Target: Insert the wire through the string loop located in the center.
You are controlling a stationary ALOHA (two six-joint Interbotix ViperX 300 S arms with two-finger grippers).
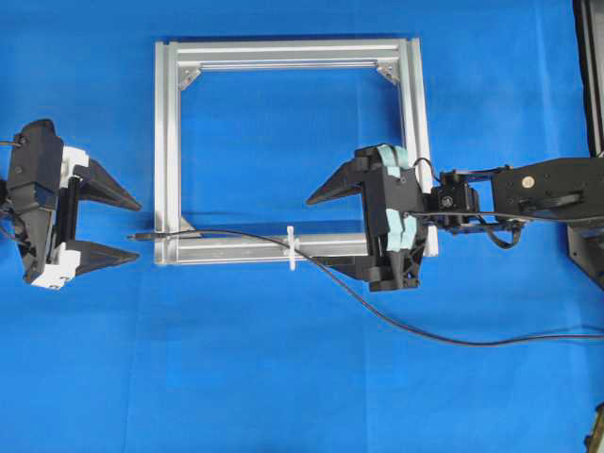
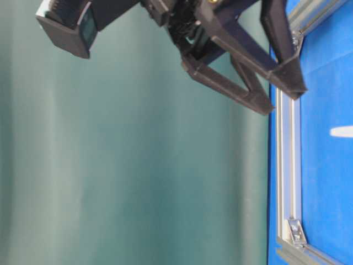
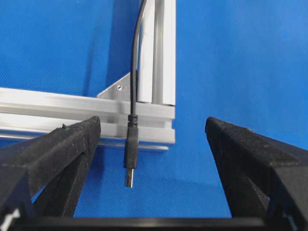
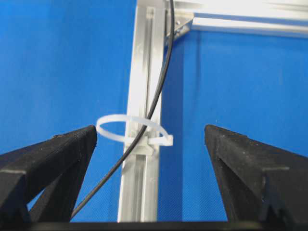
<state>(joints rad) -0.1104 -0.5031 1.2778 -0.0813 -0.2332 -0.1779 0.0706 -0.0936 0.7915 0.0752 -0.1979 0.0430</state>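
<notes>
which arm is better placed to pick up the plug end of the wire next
Left. The left gripper is open with the wire's plug lying between its fingers, just off the frame's corner. The right gripper is open too but faces the string loop, mid-bar.

You are looking at a robotics lab bench, not a home or a shop. A plain blue cloth (image 1: 283,377) covers the whole work surface, laid flat as a uniform backdrop. A square frame of silver aluminium extrusion (image 1: 166,142) with bolted corner brackets (image 1: 188,77) lies on it, the kind of stock used for test rigs. Behind the bench, in the table-level view, a teal curtain (image 2: 138,165) screens off the room. At the right edge of the overhead view, black metal structure (image 1: 587,66) stands beside the cloth. Two black robot arms with wrist cameras reach in from either side, marking this as a staged manipulation set-up.
</notes>
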